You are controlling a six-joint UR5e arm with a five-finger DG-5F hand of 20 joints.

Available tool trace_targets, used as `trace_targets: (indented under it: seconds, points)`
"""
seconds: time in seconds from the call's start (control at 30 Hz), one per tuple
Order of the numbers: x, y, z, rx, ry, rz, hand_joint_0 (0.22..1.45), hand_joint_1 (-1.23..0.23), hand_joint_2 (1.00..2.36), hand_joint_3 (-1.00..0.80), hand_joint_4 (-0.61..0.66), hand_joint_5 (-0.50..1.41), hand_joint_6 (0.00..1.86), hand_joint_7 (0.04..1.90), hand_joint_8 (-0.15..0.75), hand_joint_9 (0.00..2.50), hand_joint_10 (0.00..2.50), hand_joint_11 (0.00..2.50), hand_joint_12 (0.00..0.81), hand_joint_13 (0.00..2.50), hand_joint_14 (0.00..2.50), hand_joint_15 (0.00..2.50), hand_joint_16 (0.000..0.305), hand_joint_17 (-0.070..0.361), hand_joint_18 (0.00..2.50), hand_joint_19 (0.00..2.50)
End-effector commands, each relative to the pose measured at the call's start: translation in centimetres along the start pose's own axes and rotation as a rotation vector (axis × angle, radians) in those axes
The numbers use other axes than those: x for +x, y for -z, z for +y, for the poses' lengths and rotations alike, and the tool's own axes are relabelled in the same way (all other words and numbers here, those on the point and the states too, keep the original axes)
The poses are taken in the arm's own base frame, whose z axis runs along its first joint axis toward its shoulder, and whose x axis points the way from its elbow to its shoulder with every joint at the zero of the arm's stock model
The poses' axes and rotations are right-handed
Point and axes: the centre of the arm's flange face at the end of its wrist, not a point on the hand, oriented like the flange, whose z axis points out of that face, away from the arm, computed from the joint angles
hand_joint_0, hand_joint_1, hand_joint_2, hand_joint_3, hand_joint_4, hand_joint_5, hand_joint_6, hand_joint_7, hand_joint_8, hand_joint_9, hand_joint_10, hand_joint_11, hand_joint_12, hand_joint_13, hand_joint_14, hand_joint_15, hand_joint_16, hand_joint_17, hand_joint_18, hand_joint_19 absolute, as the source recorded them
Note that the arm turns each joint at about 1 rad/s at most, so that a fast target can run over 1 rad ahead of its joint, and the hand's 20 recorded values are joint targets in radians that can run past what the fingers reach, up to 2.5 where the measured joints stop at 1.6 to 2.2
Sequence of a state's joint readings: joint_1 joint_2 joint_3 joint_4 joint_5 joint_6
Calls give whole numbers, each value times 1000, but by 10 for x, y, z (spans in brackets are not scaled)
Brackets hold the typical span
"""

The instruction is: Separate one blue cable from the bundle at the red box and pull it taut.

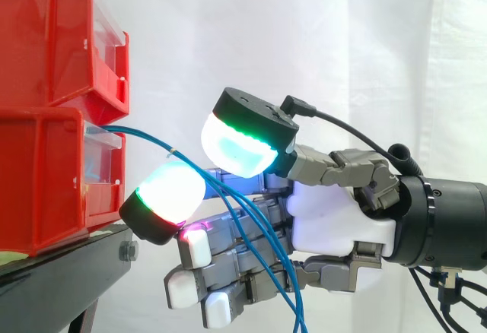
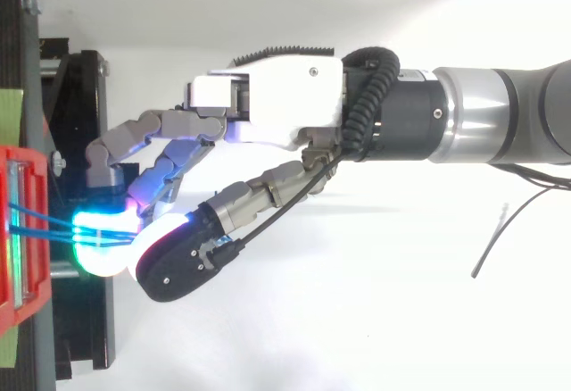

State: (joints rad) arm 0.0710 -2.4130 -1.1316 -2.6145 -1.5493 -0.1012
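In the side view, blue cables [image 1: 137,133] leave the lower red bin [image 1: 53,173] and drop slack across the hand [image 1: 335,219]. From above they run from the bin into the hand's glow, and I cannot tell whether it grips one.

Glossy red plastic bins [image 1: 53,59] ahead of the hand [image 1: 335,219], palm smooth white plastic; blue cables [image 1: 148,137] slick-sheathed; matt black stand [image 1: 61,280] below.
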Motion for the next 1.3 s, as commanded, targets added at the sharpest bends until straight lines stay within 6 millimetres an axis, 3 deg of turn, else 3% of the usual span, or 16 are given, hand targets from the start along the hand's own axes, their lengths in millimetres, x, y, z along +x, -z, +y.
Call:
trace_targets:
  seconds: [0.0, 0.4, 0.6, 0.83, 1.03, 1.27]
  points:
    - [0, 0, 0, 0, 0, 0, 586, -552, 1004, -439, 181, -159, 674, 1078, 253, 810, 22, 911, 329, 776, 23, 564, 50, 114, 642, 751]
    - [-2, 1, 0, 8, 0, -1, 585, -543, 1003, -463, 186, -157, 727, 1054, 261, 851, 22, 913, 332, 798, 21, 568, 50, 113, 660, 761]
    - [-2, 0, 0, 8, 3, -1, 605, -577, 1015, -290, 174, -159, 751, 1039, 255, 857, 24, 920, 329, 802, 23, 572, 50, 112, 660, 761]
    - [-4, -1, 3, 2, 11, -5, 603, -595, 1015, -259, 174, -167, 753, 1110, 260, 853, 24, 960, 331, 793, 23, 573, 50, 112, 656, 763]
    - [-4, -1, 3, 2, 21, -5, 593, -642, 1011, -339, 202, -192, 847, 1074, 263, 878, 24, 1033, 334, 802, 23, 573, 50, 113, 667, 761]
    - [-5, -2, 4, 0, 21, -5, 558, -581, 1002, -467, 202, -191, 848, 1075, 265, 882, 23, 1031, 335, 806, 22, 579, 51, 115, 678, 764]
